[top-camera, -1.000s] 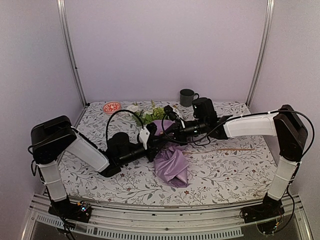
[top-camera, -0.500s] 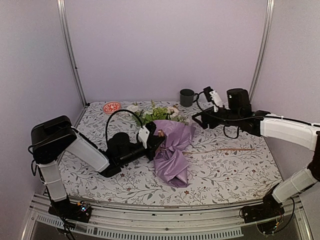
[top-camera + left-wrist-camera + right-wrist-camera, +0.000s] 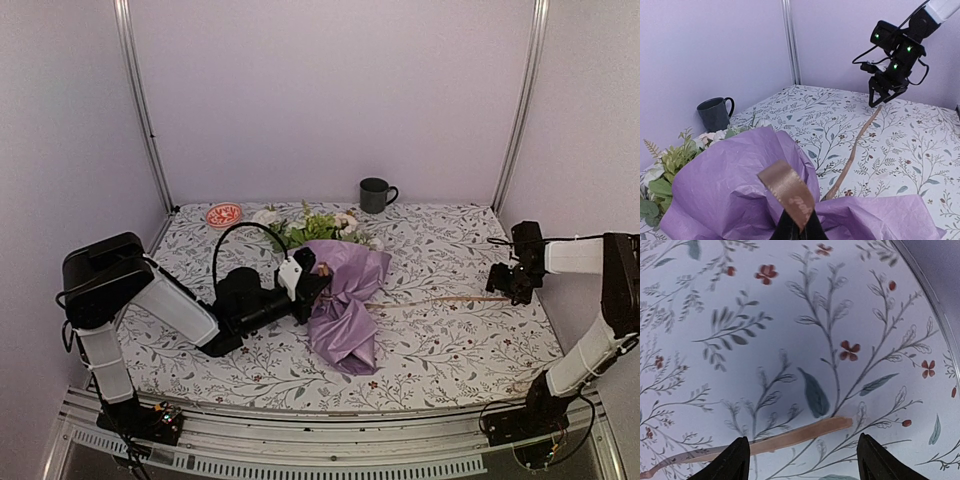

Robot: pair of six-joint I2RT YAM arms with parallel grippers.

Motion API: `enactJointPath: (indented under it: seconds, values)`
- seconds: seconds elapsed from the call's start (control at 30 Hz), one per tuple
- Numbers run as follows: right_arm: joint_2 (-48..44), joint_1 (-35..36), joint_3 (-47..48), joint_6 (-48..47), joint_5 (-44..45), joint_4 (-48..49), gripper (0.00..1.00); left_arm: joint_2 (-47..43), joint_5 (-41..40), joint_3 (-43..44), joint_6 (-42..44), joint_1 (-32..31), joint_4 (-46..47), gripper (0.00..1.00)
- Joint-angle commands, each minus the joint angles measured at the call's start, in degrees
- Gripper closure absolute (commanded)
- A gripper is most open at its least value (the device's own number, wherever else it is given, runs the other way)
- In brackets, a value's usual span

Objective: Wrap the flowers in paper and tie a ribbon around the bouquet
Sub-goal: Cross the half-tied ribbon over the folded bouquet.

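Landmark: the dark mug [image 3: 375, 194], upright at the back of the tabletop [image 3: 450, 345].
Bouquet [image 3: 345, 300]: lies on its side, in front of the mug and slightly to its left, close to it.
Flowers [image 3: 318, 226]: pale blooms and green sprigs stick out of the end of the bundle nearer the mug, to the mug's left.
Paper [image 3: 725, 180]: lilac, crinkled, folded around the stems; its loose end fans out on the side away from the mug.
Ribbon [image 3: 445, 299]: one beige strand runs flat across the cloth from the paper's middle out to the right, in front of the mug; a short looped piece [image 3: 788, 192] stands up from the paper.
Left pincer [image 3: 306, 285]: closed tight on the looped piece of ribbon, pressed against the paper's left side, in front and left of the mug.
Right pincer [image 3: 516, 284]: jaws wide apart and holding nothing, low over the ribbon's free end [image 3: 805, 431], which lies between its two fingertips; far right of the mug.
Red and white dish [image 3: 223, 214]: well left of the mug, along the same back edge.
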Motion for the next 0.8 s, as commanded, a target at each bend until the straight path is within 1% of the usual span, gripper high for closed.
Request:
enactJointPath:
  seconds: [0.0, 0.1, 0.17, 0.3, 0.4, 0.47, 0.63, 0.67, 0.77]
  values:
    - [4.0, -3.3, 2.1, 11.0, 0.7, -5.2, 0.25, 0.0, 0.4, -1.0, 1.5, -0.7, 2.7, 1.00]
    - [3.6, -3.3, 2.1, 19.4, 1.5, -5.2, 0.25, 0.5, 0.4, -1.5, 1.6, -0.7, 4.0, 1.00]
    - [3.8, -3.2, 2.7, 22.4, 2.0, -5.2, 0.25, 0.7, 0.5, -2.0, 1.8, -0.7, 4.8, 1.00]
    - [5.8, -3.3, 4.0, 23.8, 1.8, -6.1, 0.28, 0.3, 0.2, -3.0, 2.8, -0.7, 5.5, 1.00]
    - [7.9, -3.3, 4.4, 24.0, -0.1, -6.6, 0.34, 0.1, -0.3, -3.3, 3.9, -0.6, 5.5, 1.00]
    - [9.1, -3.3, 4.3, 23.9, -0.9, -6.7, 0.43, -0.2, -0.8, -3.6, 4.6, -0.6, 5.5, 1.00]
    - [11.7, -3.3, 5.2, 21.5, -2.9, -7.2, 0.91, -0.8, -1.1, -3.5, 5.1, -0.5, 4.6, 1.00]
    - [12.1, -3.3, 5.5, 20.3, -3.4, -7.3, 0.99, -0.8, -1.1, -3.5, 5.0, -0.4, 4.6, 1.00]
    - [12.2, -3.3, 6.5, 17.5, -4.9, -7.8, 1.00, -0.7, -0.9, -3.3, 4.4, -0.5, 4.7, 1.00]
